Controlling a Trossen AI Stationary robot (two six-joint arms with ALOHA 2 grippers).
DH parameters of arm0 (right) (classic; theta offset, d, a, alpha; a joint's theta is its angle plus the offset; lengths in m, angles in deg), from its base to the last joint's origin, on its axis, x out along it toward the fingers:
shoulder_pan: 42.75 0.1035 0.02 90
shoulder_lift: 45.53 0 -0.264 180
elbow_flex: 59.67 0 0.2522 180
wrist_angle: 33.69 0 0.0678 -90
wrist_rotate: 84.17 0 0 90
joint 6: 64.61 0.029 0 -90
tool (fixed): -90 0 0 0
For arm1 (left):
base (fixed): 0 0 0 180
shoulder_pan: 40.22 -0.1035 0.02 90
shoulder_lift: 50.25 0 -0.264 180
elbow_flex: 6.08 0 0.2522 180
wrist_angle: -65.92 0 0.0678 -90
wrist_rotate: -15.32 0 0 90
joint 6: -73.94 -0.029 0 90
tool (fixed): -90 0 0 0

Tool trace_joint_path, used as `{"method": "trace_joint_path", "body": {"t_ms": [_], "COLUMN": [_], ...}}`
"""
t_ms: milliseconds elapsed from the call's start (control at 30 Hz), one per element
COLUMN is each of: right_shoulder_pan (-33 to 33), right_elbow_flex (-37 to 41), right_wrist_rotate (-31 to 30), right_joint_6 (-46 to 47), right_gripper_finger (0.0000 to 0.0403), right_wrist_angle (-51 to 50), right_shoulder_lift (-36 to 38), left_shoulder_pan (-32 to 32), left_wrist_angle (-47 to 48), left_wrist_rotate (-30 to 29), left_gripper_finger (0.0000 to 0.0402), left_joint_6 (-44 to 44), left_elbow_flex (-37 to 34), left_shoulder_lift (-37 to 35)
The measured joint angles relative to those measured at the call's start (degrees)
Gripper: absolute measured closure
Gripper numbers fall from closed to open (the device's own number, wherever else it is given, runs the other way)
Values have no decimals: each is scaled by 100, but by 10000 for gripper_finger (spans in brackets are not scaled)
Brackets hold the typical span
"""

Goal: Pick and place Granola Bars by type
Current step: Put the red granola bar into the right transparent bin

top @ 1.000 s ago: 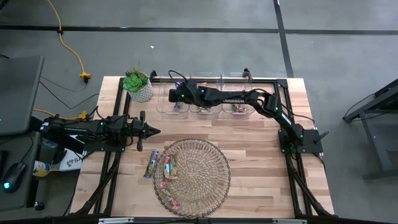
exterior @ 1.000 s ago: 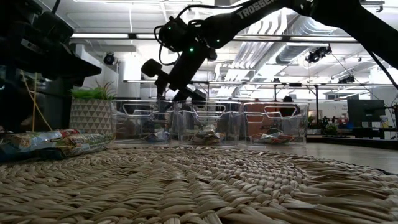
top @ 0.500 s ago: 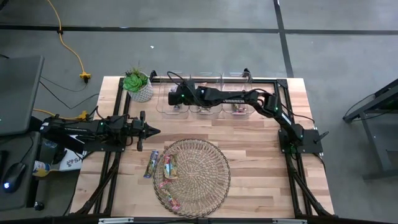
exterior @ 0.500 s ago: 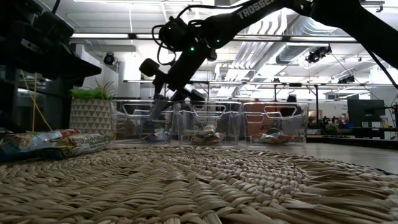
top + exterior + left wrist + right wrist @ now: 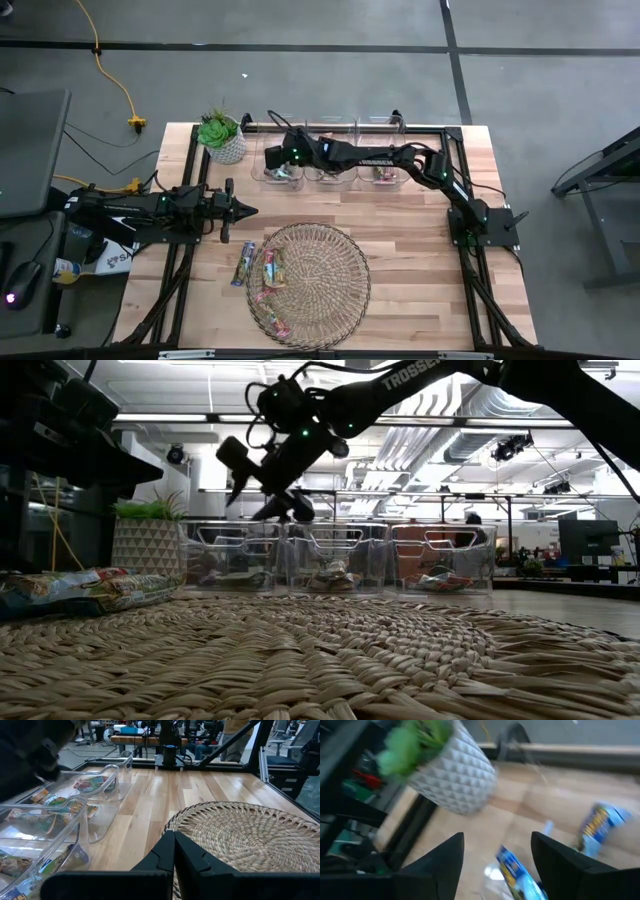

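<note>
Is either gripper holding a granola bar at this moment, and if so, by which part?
No. The right gripper is open and empty above the leftmost clear bin; blue granola bars lie below. The left gripper is shut on nothing.

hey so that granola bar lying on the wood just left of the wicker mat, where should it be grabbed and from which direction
Take the granola bar across its narrow middle, coming straight down from above. It lies flat on the table, long axis roughly front to back, with bare wood on its left. The open right end effector is at the bins; the shut left end effector is nearer.
</note>
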Motion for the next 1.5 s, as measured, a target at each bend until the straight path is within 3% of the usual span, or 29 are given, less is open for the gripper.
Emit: {"method": "trace_joint_path", "body": {"t_ms": [333, 433, 767, 1067, 1500], "right_shoulder_pan": [17, 41, 285, 805, 2013], "right_elbow_flex": [0, -4, -4, -4, -4], "right_wrist_rotate": [494, 597, 759, 1295, 1629], "right_joint_6": [-788, -992, -1956, -2116, -2375], "right_gripper_finger": [182, 182, 182, 182, 183], "right_wrist_angle": [1703, 1814, 1742, 1556, 156], "right_shoulder_lift": [17, 132, 737, 1262, 1924], "left_shoulder_pan": [2, 0, 2, 0, 2], "left_wrist_angle": [-2, -2, -1, -1, 0], "left_wrist_rotate": [0, 0, 2, 1, 1], "left_gripper_finger": [400, 400, 400, 400, 400], "left_joint_6": [0, -1, -2, -2, 0], "left_elbow_flex": [0, -1, 0, 0, -1], "left_shoulder_lift": [0, 0, 2, 0, 1]}}
